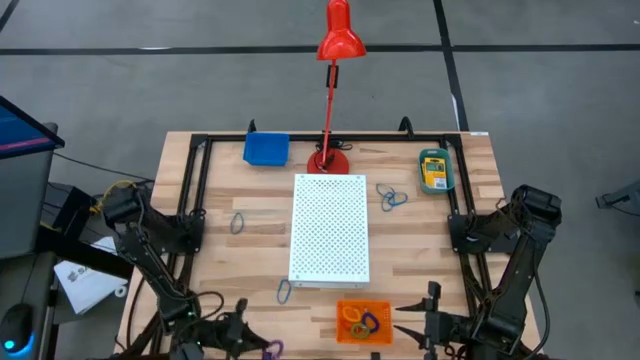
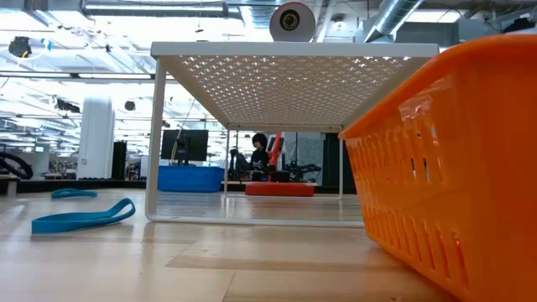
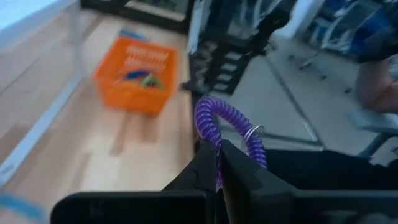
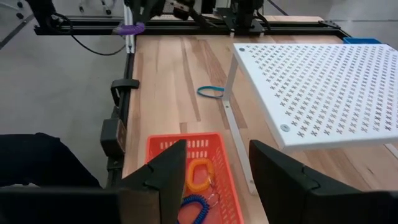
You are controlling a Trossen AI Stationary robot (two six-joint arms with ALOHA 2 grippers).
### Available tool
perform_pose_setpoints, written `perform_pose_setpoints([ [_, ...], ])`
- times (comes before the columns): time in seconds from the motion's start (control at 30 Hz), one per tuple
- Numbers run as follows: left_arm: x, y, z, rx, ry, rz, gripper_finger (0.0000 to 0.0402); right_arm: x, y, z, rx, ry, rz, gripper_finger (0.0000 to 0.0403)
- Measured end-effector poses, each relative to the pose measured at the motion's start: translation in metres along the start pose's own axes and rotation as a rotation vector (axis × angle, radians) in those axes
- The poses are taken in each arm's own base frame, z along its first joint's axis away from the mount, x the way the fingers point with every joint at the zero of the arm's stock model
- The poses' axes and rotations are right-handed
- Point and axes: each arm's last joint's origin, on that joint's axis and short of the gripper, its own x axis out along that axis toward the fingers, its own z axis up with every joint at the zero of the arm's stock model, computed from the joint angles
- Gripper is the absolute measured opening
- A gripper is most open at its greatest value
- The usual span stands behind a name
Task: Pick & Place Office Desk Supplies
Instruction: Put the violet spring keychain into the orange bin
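The left gripper (image 3: 217, 171) is squeezed shut on a purple curly loop (image 3: 214, 121) at the near edge of the table, held up in the air, probably so it can be carried over to the orange tray (image 1: 363, 322), which already has other loops in it (an orange one and a blue one). The right gripper (image 4: 214, 171) waits to the right of that tray, well above the table, with its fingers apart and nothing in them. The tray is plastic with little holes, and flat blue loops (image 1: 238, 222) lie on the smooth wooden table (image 1: 220, 180) near the white board (image 1: 330, 228) full of holes.
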Motion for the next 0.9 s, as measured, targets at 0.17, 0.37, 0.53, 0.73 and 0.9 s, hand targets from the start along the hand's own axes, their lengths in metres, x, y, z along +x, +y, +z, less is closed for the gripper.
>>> perform_pose_setpoints([
  [0.17,0.029,-0.012,0.003,0.054,-0.051,-0.025,0.0000,0.000,0.002,0.002,-0.017,-0.010,0.014,0.0171],
  [0.37,0.083,-0.033,0.009,0.177,0.021,-0.039,0.0000,0.000,0.002,0.001,-0.033,-0.009,0.013,0.0171],
  [0.53,0.113,-0.046,0.021,0.254,0.030,-0.008,0.0000,0.000,0.004,0.003,-0.049,-0.015,0.023,0.0171],
  [0.73,0.144,-0.044,0.027,0.302,0.011,0.028,0.0000,-0.001,0.005,0.003,-0.069,-0.018,0.031,0.0171],
  [0.9,0.171,-0.039,0.029,0.387,0.002,0.061,0.0000,-0.002,0.006,0.002,-0.084,-0.020,0.036,0.0171],
])
